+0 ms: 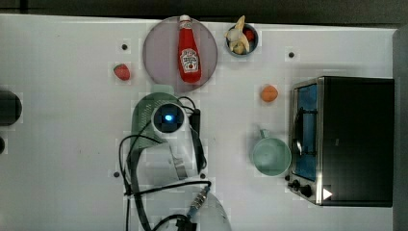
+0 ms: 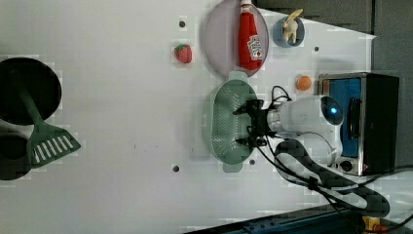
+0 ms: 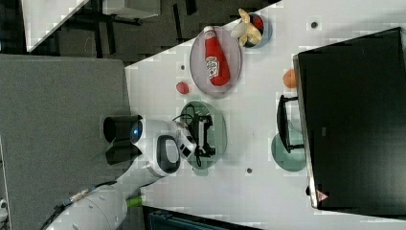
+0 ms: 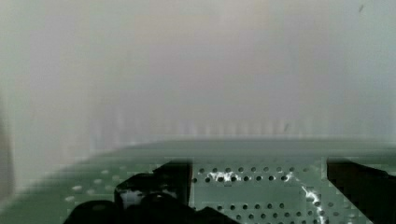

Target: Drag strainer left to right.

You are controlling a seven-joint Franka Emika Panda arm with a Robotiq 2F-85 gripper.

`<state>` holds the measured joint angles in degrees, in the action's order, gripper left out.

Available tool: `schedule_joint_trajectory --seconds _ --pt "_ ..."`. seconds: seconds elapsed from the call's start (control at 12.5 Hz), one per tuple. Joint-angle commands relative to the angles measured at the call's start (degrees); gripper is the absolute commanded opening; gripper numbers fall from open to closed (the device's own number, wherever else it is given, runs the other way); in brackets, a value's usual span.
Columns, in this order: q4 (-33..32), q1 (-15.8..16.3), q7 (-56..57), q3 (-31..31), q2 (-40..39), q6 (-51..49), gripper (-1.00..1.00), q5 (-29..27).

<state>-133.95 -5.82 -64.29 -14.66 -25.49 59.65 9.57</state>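
Reaching down inside the pale green strainer (image 2: 226, 122), the robot's gripper (image 2: 249, 123) has its two black fingers spread wide, holding nothing. In the wrist view the fingers (image 4: 154, 184) stand apart over the strainer's holed floor (image 4: 261, 186). The strainer lies on a white table (image 1: 62, 144), its upper tab handle just below a grey plate (image 1: 159, 53) that carries a red ketchup bottle (image 1: 188, 50). A small strawberry (image 1: 121, 72) sits near it toward the top view's left. Toward the top view's right, bare tabletop lies between the strainer and a mint mug (image 1: 271, 155), which stands just beside a toaster oven (image 1: 356, 139). An orange ball (image 1: 269, 93) rests above the mug. Wide open table stretches to the top view's left edge. In the left view, a green spatula (image 2: 46, 141) lies well apart from the strainer.
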Motion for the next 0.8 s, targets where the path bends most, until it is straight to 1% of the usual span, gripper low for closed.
schedule_joint_trajectory --seconds 0.08,0.4,0.8 --pt "-0.04 -1.8 4.18 0.97 1.15 0.02 1.0 0.0" --pt "-0.07 -2.12 11.1 5.02 1.48 0.14 1.0 -0.01" --pt "-0.07 -2.34 15.29 10.46 1.73 0.3 1.0 0.0"
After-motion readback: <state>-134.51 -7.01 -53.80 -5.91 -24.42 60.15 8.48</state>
